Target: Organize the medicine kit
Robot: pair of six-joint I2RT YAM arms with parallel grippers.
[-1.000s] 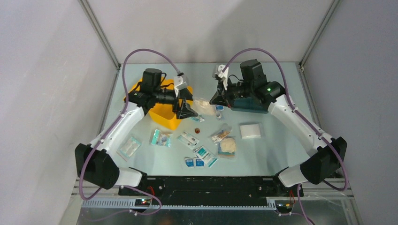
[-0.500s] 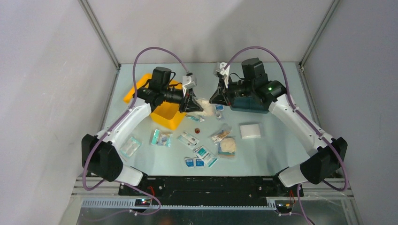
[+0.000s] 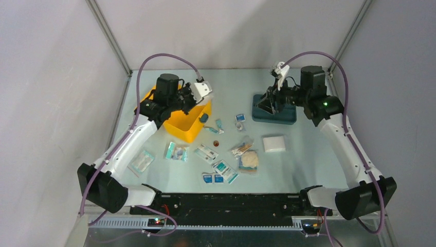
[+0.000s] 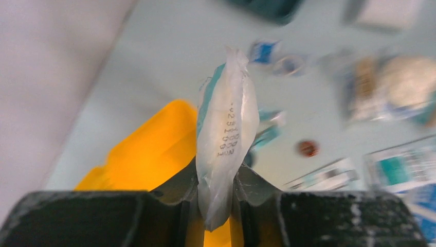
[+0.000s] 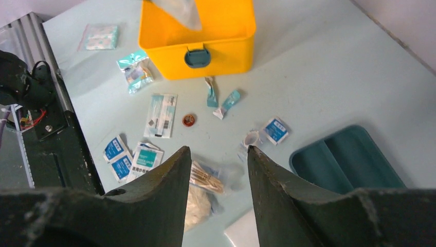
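Left fingers [image 4: 257, 190] are closed on a clear packet [image 4: 226, 128], pinching it upright over the yellow medicine kit [image 4: 149, 154]. Seen from the right wrist, the right fingers [image 5: 154, 195] stand apart and empty, the kit far ahead on the tabletop [image 5: 319, 77]. From above, a teal tray [image 3: 275, 117] lies well right of the kit, with loose sachets [image 3: 221, 170] just in front of it.

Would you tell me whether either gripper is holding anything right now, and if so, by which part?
The left gripper pinches a translucent packet by one end; the right gripper is open and empty.
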